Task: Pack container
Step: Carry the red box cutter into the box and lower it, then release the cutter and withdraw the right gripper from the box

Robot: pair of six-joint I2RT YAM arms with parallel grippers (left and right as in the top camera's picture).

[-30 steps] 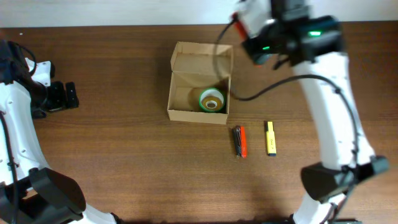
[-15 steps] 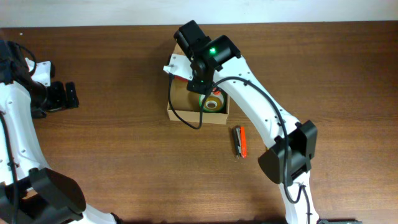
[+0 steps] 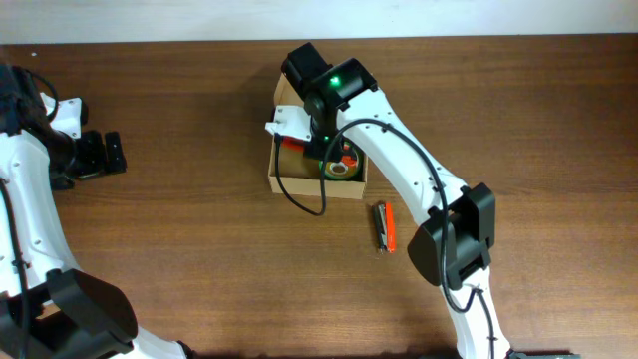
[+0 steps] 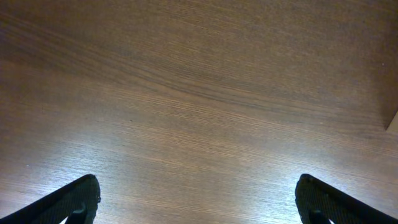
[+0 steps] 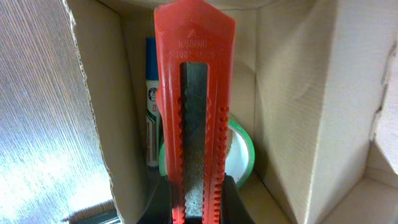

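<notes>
On my overhead feed I see a red and black hand tool lying alone on the brown wooden table. My right wrist feed shows a red snap-off cutter running lengthwise over a green tape roll, with a blue-capped marker beside it. The roll and the marker are inside the container.

Embossed lettering on the red cutter — "WARNING" legible
</notes>
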